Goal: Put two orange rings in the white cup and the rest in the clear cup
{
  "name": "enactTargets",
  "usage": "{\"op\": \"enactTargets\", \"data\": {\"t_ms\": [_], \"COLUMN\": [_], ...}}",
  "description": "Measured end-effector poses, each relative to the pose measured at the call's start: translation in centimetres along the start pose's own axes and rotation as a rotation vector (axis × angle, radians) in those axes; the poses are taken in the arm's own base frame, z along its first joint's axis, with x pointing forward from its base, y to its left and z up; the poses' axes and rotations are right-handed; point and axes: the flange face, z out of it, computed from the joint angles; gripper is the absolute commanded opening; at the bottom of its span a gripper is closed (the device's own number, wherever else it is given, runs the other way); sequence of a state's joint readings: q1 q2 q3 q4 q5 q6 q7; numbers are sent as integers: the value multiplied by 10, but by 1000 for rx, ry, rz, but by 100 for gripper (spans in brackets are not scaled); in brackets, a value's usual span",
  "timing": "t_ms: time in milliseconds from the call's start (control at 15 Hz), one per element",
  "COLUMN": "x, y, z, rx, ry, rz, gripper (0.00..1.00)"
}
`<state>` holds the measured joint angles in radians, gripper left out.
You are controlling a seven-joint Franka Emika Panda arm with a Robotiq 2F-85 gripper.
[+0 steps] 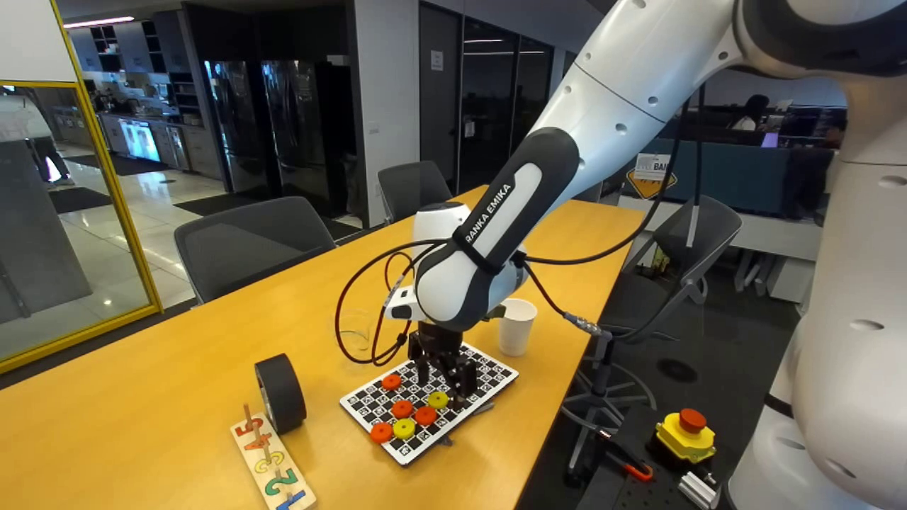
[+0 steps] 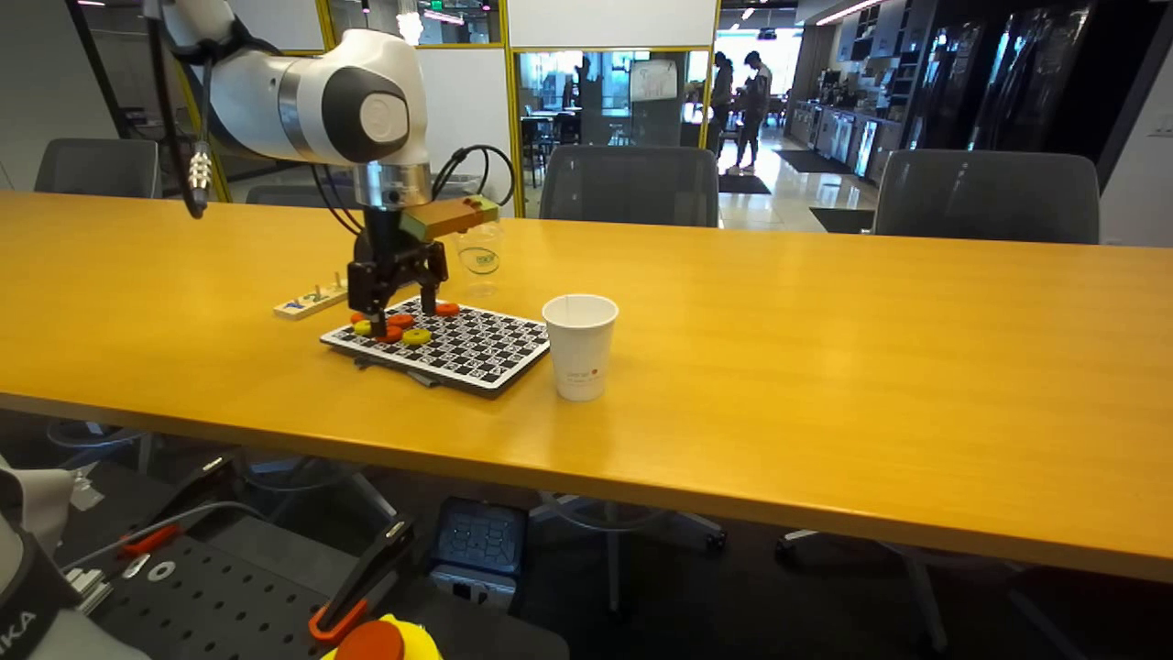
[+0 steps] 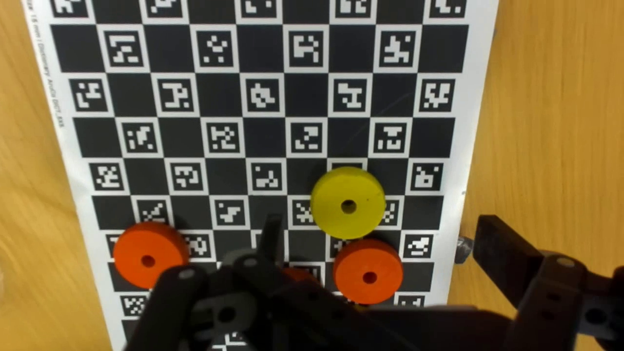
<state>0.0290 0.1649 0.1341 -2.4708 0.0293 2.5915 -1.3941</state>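
Four orange rings (image 1: pixel 402 411) lie on the checkered board (image 2: pixel 486 344); I have the hand (image 3: pixel 380 236) spread wide over it, with the white cup (image 2: pixel 580 348) and clear cup (image 2: pixel 480 261) on the tabletop (image 2: pixel 825 348) nearby.

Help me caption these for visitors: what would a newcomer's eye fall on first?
Probably the vivid orange rings and yellow rings on the black-and-white checkered board. Next, perhaps, the dark claw pointing down over it, jaws spread, at the end of the big white arm. The white cup, upright on the table beside the board, should stand out too, while the clear cup, beyond the board in an exterior view, is easily missed.
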Motion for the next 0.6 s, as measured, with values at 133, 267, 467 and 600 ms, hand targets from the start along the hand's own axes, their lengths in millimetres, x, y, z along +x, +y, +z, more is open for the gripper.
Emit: {"op": "enactTargets", "data": {"t_ms": [133,267,467,600], "x": [-2,-3,-3,-3], "y": [1,3,7,10], "z": [3,6,8,10], "rx": [14,25,39,49], "ry": [-1,-1,-1,-1], "rz": [-3,-5,-8,-10], "gripper": [100,100,100,100]}}
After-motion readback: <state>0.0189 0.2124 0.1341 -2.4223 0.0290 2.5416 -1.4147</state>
